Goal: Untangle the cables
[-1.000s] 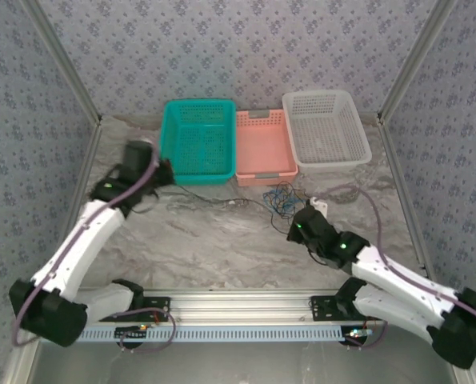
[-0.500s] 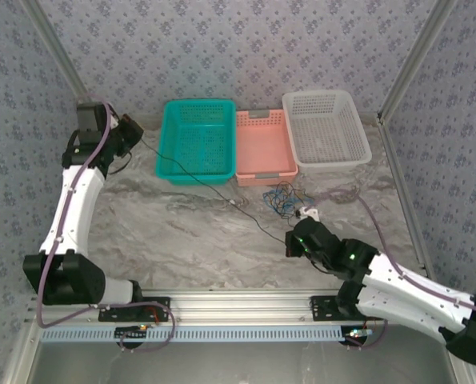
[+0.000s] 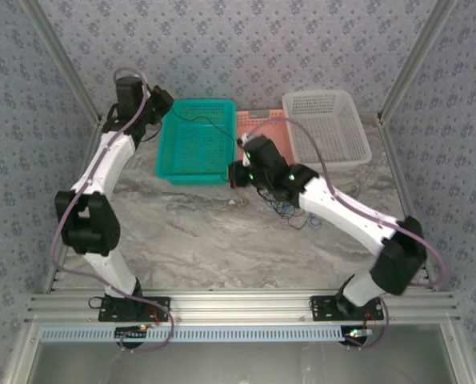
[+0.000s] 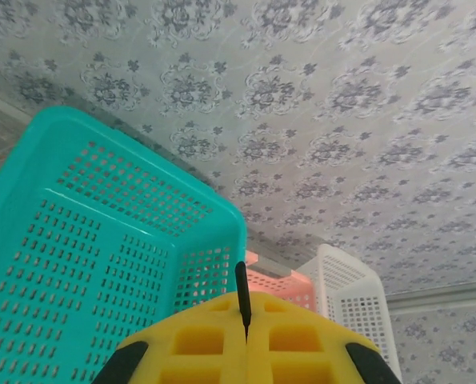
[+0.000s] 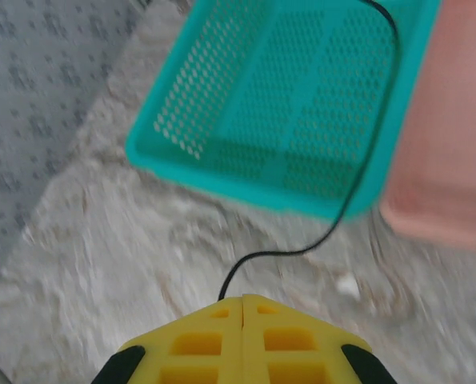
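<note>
A thin black cable (image 3: pixel 214 122) stretches across the teal basket (image 3: pixel 191 164) between my two grippers. My left gripper (image 3: pixel 161 102) hovers by the basket's far left corner, shut on one end of it; in the left wrist view the black cable end (image 4: pixel 242 290) sticks up from the closed yellow fingers (image 4: pixel 198 340). My right gripper (image 3: pixel 236 174) sits at the basket's near right corner, shut on the black cable (image 5: pixel 358 180), which leaves the fingertips and climbs over the teal rim (image 5: pixel 246 188). A tangle of blue and black cables (image 3: pixel 289 205) lies on the table under the right arm.
A pink basket (image 3: pixel 263 164) and a white basket (image 3: pixel 346 152) stand to the right of the teal one along the back wall. Patterned walls and metal posts close in the sides. The marble table (image 3: pixel 198 240) lies bare in front.
My left gripper swung toward the far wall, to the teal basket's corner. My right arm swept from the front right up to the basket's front, carrying the black cable away from the tangle.
</note>
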### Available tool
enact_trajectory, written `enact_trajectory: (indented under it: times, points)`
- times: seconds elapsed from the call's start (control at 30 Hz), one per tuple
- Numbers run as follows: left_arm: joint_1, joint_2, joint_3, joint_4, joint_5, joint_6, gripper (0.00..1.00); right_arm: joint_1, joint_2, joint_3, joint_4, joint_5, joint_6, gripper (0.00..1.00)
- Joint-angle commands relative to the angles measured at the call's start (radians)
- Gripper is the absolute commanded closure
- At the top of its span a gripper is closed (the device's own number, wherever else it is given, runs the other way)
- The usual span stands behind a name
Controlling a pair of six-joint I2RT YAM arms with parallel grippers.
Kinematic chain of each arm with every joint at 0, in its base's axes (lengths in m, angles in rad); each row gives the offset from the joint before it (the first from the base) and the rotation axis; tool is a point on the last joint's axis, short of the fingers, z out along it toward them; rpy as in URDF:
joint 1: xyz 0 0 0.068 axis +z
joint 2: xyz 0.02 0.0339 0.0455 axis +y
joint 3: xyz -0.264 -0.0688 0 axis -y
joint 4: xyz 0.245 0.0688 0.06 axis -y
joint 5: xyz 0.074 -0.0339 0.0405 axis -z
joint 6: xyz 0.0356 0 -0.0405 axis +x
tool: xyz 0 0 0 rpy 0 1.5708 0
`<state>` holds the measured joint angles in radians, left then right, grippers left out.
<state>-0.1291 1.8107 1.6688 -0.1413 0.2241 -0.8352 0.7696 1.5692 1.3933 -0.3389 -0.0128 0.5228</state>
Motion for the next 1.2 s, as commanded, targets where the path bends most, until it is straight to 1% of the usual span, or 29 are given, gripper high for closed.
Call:
enact_trajectory:
  times: [0.0, 0.13, 0.17, 0.2, 0.23, 0.27, 0.3, 0.33, 0.37, 0.43, 0.53, 0.63, 0.7, 0.8, 0.9, 1.0, 1.03, 1.1, 1.17]
  points:
    - [0.005, 0.096, 0.112, 0.045, 0.007, 0.017, 1.0, -0.047, 0.155, 0.145, 0.01, -0.131, -0.046, 1.0]
    - [-0.002, 0.225, 0.227, -0.003, 0.002, 0.05, 1.0, -0.096, 0.36, 0.365, -0.028, -0.195, -0.035, 1.0]
    - [-0.001, 0.252, 0.25, -0.024, -0.001, 0.057, 0.98, -0.102, 0.408, 0.414, -0.049, -0.204, -0.033, 1.0]
    - [-0.001, 0.276, 0.269, -0.043, 0.001, 0.065, 0.86, -0.107, 0.461, 0.467, -0.078, -0.21, -0.034, 1.0]
    - [-0.004, 0.287, 0.275, -0.067, -0.009, 0.08, 0.59, -0.108, 0.5, 0.512, -0.103, -0.211, -0.039, 1.0]
    - [-0.008, 0.287, 0.276, -0.088, -0.035, 0.093, 0.38, -0.105, 0.524, 0.534, -0.119, -0.2, -0.042, 1.0]
    - [-0.018, 0.276, 0.275, -0.106, -0.071, 0.12, 0.25, -0.103, 0.528, 0.534, -0.118, -0.179, -0.045, 0.9]
    - [-0.03, 0.259, 0.265, -0.124, -0.112, 0.149, 0.09, -0.099, 0.517, 0.515, -0.11, -0.156, -0.046, 0.79]
    - [-0.041, 0.243, 0.258, -0.14, -0.142, 0.171, 0.04, -0.096, 0.499, 0.492, -0.1, -0.134, -0.046, 0.71]
    - [-0.057, 0.2, 0.228, -0.151, -0.172, 0.199, 0.02, -0.089, 0.439, 0.431, -0.071, -0.091, -0.045, 0.6]
    - [-0.074, 0.126, 0.168, -0.153, -0.195, 0.206, 0.02, -0.081, 0.352, 0.345, -0.061, -0.042, -0.038, 0.54]
    - [-0.116, 0.019, 0.102, -0.19, -0.278, 0.239, 0.02, -0.07, 0.228, 0.22, -0.042, 0.009, -0.025, 0.52]
    - [-0.144, -0.051, 0.067, -0.248, -0.318, 0.237, 0.03, -0.069, 0.131, 0.12, -0.03, 0.048, -0.009, 0.52]
    - [-0.198, -0.19, -0.039, -0.294, -0.339, 0.236, 0.05, -0.073, -0.037, -0.049, -0.035, 0.118, 0.047, 0.52]
    - [-0.293, -0.336, -0.173, -0.34, -0.339, 0.249, 0.1, -0.084, -0.205, -0.22, -0.095, 0.19, 0.123, 0.55]
    - [-0.425, -0.478, -0.348, -0.376, -0.353, 0.209, 0.13, -0.099, -0.357, -0.379, -0.153, 0.248, 0.189, 0.54]
    - [-0.475, -0.528, -0.426, -0.369, -0.357, 0.179, 0.15, -0.111, -0.412, -0.437, -0.158, 0.249, 0.202, 0.53]
    - [-0.581, -0.617, -0.565, -0.351, -0.375, 0.11, 0.19, -0.141, -0.484, -0.523, -0.156, 0.222, 0.214, 0.48]
    - [-0.7, -0.697, -0.701, -0.33, -0.43, 0.025, 0.23, -0.18, -0.52, -0.58, -0.148, 0.188, 0.208, 0.44]
